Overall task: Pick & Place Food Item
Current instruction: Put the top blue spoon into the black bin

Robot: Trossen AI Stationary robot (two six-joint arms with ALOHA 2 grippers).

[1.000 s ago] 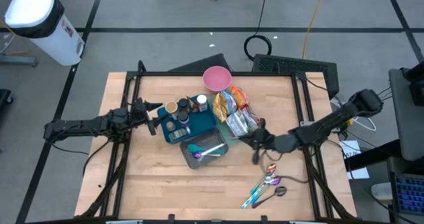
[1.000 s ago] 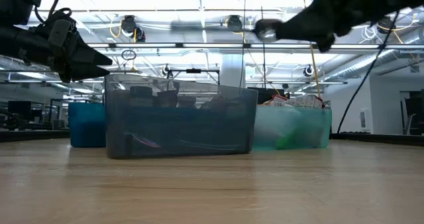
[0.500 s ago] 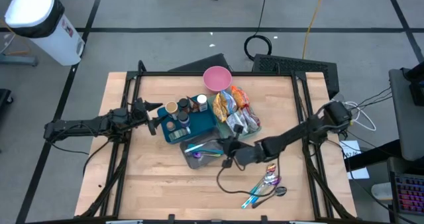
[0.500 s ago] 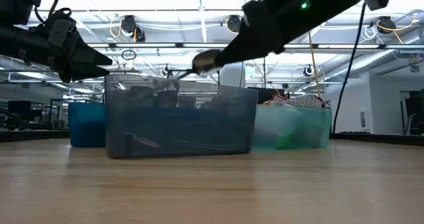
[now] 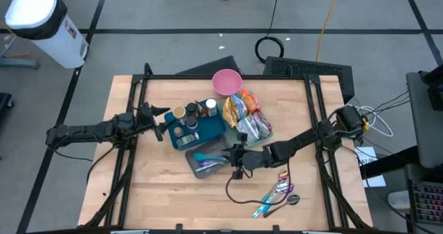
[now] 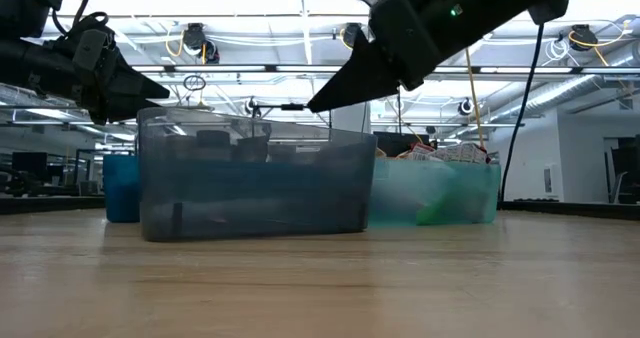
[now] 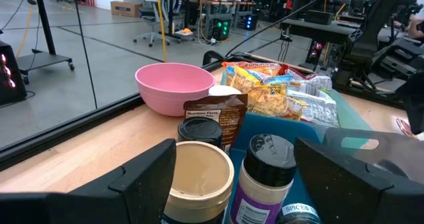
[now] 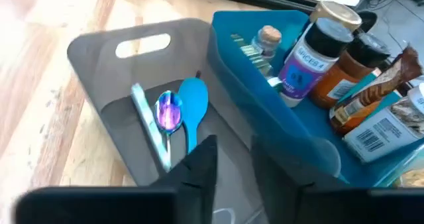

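Observation:
A grey bin holds a blue spoon, an iridescent spoon and a pale handle. Beside it, a blue bin holds spice jars, and a pale bin holds snack packets. My right gripper points down-left over the grey bin's right-hand end. Its fingers are a little apart and hold nothing. My left gripper is open and empty, just left of the blue bin, facing the jars. My right gripper stands at the rim of the grey bin's right-hand end, slanting down from the table's right. I cannot tell whether its fingers touch the wall.
A pink bowl stands at the far edge behind the bins. Several spoons lie on the wood near the right front. Bare wood lies left and in front of the grey bin.
My right gripper has swung from beside the snack packets toward the table's left and down, to the grey bin's right end. In the last half second the grey bin has slid a little toward the left edge.

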